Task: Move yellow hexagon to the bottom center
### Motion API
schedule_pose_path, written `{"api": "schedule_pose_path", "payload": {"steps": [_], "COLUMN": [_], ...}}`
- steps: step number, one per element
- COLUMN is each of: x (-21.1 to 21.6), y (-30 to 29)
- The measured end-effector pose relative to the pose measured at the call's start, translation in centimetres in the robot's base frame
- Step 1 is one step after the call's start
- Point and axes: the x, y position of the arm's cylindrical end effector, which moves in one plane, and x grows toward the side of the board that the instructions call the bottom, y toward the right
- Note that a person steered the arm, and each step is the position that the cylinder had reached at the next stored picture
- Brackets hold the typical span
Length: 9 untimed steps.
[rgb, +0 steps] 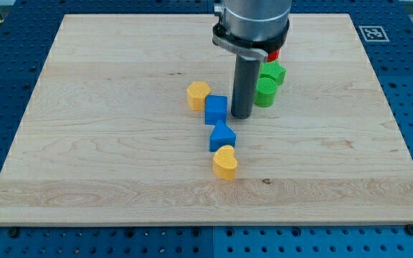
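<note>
tabletop (pixel 84 179): pale wood board on a blue perforated base; the near strip at the view's bottom centre holds no block, so the goal spot looks free.
yellow heart block (pixel 225 163): nearest piece, lobed outline, reads as a heart and not the target. It touches or nearly touches the blue piece behind it, and sits between the cluster and the goal, so it may get in the way of a straight push.
blue triangular block (pixel 222 135): just behind the heart, pointed top edge; shape is my best guess, the angle is poor.
blue cube (pixel 216 109): next one back, directly at the view's left of the rod.
yellow hexagon (pixel 198 94): task piece, at the view's upper left of the cube and apparently touching it; roughly mid-board, well apart from the bottom centre.
my tip (pixel 241 116): down on the board just right of the blue cube, green pieces behind it. Not against the hexagon; the cube stands between them, so I'd judge it needs to get round to the far side of the hexagon first.
jaws: none on this rig, bare rod only, nothing held.
green blocks (pixel 267 84): two, close together behind the rod, partly hidden; shapes unclear.
red block (pixel 273 54): sliver showing under the arm housing, farthest back.
</note>
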Motion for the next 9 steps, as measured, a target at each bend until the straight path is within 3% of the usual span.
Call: {"api": "schedule_pose_path", "payload": {"steps": [1,5,9], "x": [-2.5,-3.9,2.5], "y": [-0.4,-10.3,-14.2]}}
